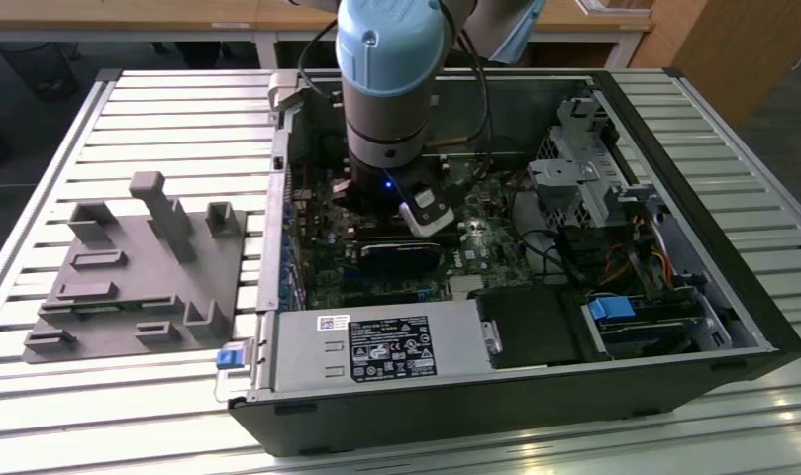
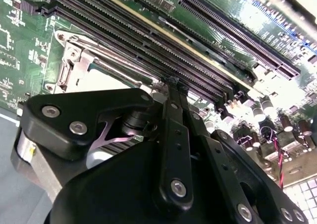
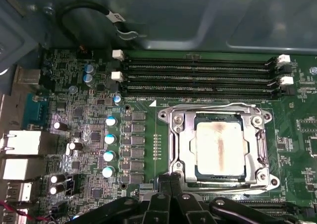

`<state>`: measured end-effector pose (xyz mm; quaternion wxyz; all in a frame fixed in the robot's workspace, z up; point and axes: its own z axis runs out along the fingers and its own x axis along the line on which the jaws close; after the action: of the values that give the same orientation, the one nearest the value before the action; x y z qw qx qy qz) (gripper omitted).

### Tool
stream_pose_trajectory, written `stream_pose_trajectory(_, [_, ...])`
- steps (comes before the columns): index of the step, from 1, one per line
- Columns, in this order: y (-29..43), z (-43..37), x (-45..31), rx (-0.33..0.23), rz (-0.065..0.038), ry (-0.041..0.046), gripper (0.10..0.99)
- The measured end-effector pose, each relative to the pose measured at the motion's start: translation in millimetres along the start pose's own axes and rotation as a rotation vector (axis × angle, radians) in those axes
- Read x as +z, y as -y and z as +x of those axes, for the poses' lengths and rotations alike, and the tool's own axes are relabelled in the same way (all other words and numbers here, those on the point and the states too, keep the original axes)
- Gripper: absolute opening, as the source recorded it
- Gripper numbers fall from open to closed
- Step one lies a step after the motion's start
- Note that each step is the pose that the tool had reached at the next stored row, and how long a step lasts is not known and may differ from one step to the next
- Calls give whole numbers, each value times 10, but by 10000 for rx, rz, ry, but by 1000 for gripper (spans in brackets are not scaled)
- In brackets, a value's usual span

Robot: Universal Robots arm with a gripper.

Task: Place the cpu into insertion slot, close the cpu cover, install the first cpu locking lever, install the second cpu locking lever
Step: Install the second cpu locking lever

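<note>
**Arm down inside the computer case, chip seated under the closed frame**

Exterior view, going from its left to its right: a grey plastic holder block [image 1: 143,267] is lying on the slatted metal table [image 1: 56,416], well apart from the work. Beside it the open computer case [image 1: 506,396] is resting on the same table, with the silver power supply box [image 1: 373,348] along its near edge. The arm [image 1: 389,89] is reaching straight down into the case, its pale blue joint uppermost and its dark wrist section hanging upright over the green circuit board [image 1: 473,247]. A small blue light is glowing at the wrist.

In the first wrist view, a row of blue-topped capacitors [image 3: 110,145] is standing to one side of the socket. The chip [image 3: 219,146], silver-tan with a darker streak down its middle, is sitting flat in the socket. The silvery cover frame [image 3: 181,144] is lying down around it, flat on the socket. Four long memory slots [image 3: 198,75] are running just beside the socket.

The gripper [image 3: 171,182] is hovering at the socket's edge, its black fingers [image 2: 174,105] pressed together into a narrow tip, holding nothing. In the second wrist view that tip is pointing down at the frame's edge beside the memory slots; whether it is touching, I cannot tell.
</note>
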<state>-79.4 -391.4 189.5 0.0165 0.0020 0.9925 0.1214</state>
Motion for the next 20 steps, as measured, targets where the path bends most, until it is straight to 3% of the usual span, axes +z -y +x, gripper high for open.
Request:
stream_pose_trajectory(2, [-7,-1,-20,2,-38,4,125])
stream_pose_trajectory(20, [-66,-12,-249,1,-46,6,125])
